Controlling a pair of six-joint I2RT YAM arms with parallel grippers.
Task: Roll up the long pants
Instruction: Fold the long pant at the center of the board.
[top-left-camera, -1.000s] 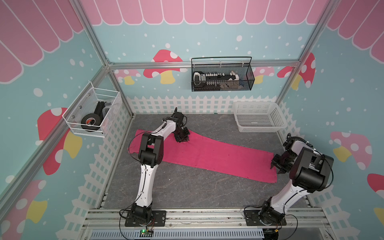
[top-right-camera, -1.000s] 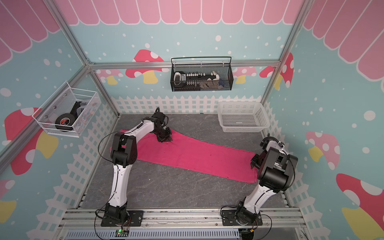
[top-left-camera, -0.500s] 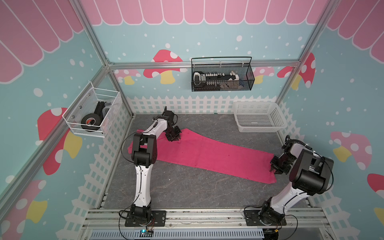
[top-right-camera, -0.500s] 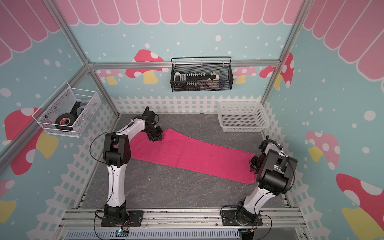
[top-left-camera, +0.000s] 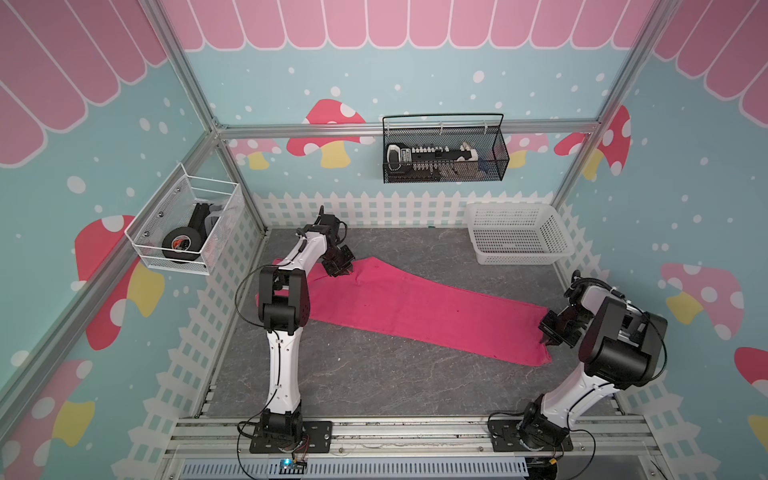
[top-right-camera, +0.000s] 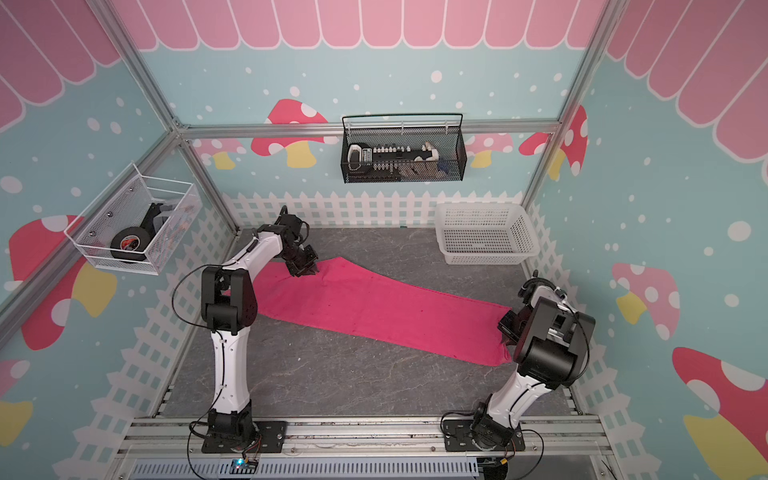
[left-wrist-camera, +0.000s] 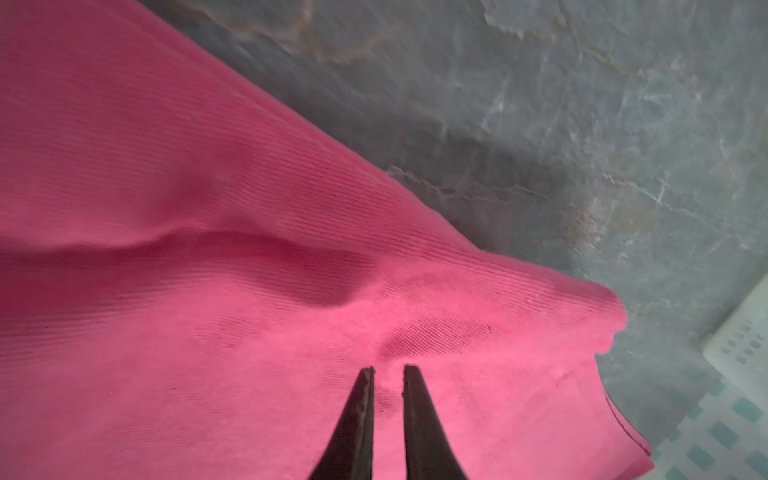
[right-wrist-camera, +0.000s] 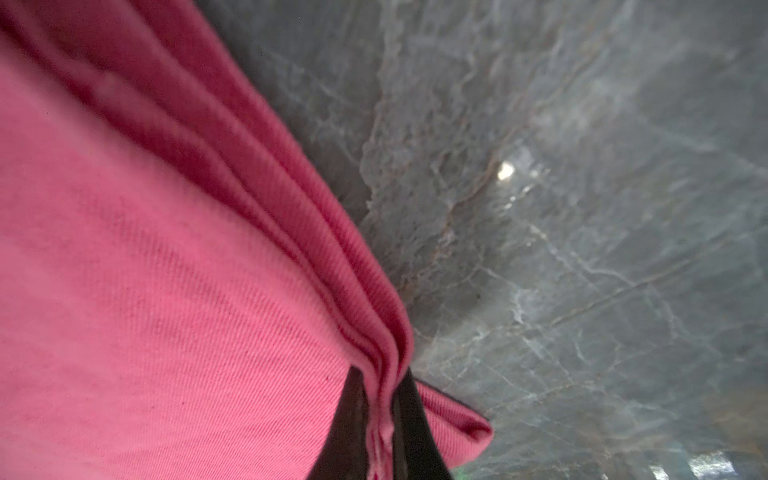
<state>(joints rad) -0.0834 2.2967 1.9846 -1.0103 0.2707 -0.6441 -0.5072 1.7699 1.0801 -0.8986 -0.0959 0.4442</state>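
We find the pants (top-left-camera: 415, 307) flat on the desk (top-left-camera: 374, 382), stretched diagonally. The right gripper (right-wrist-camera: 380, 376) is clamped on the hem edge; the left gripper (left-wrist-camera: 388, 370), nearly together, is empty above the cloth toward the opposite end.

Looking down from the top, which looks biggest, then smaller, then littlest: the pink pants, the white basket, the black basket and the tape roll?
In a top view:
1. pants
2. white basket and black basket: they look about alike, and the black one hangs higher up, so I won't rank them
3. tape roll
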